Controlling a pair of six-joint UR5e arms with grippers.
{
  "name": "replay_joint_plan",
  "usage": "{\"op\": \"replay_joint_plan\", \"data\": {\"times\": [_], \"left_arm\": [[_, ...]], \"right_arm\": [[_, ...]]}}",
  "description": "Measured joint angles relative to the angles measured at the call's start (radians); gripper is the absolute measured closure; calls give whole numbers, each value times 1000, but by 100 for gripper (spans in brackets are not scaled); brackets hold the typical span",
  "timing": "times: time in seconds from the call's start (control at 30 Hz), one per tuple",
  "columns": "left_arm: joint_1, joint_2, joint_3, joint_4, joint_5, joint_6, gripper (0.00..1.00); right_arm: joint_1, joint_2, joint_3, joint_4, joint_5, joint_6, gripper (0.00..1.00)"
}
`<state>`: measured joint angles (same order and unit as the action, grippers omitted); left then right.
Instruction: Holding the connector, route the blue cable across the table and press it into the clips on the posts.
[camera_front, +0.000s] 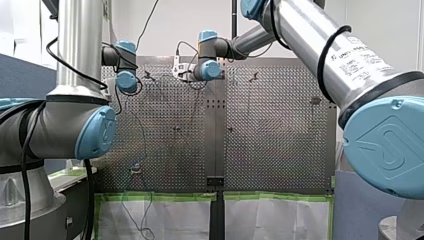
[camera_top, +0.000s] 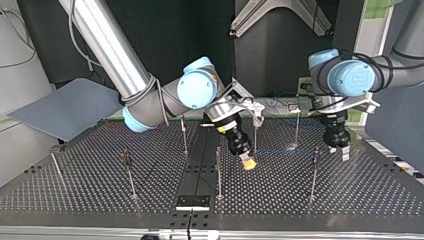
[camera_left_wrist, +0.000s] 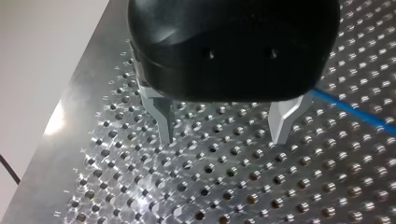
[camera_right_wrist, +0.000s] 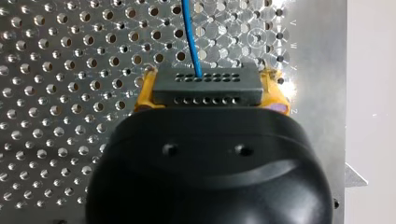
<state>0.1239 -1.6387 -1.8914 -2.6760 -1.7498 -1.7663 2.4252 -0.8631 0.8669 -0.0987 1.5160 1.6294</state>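
Note:
In the right wrist view my right gripper is shut on a dark grey connector, one yellow pad at each end of it. The blue cable leaves the connector and runs ahead over the perforated plate. The top view has this gripper tilted low over the table's middle, between thin posts. A faint stretch of blue cable lies towards the far post. My left gripper hangs open just above the plate, nothing between its metal fingers. The cable passes beside it.
Several thin posts with clips stand across the table, such as those at the top view's left and right. My left gripper is at that view's right. A black bracket sits at the near edge.

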Motion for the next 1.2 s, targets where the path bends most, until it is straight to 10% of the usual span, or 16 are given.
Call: {"op": "replay_joint_plan", "data": {"times": [0.27, 0.7, 1.2], "left_arm": [[-21, 75, -67, -75, -49, -37, 1], [-46, 187, -97, -172, 49, -114, 1], [-88, 298, -97, -200, 157, -11, 1]], "right_arm": [[0, 0, -15, 12, 3, 0, 100], [-3, 0, -19, 24, 6, 5, 100], [-5, 0, -19, 25, 16, 8, 100]]}}
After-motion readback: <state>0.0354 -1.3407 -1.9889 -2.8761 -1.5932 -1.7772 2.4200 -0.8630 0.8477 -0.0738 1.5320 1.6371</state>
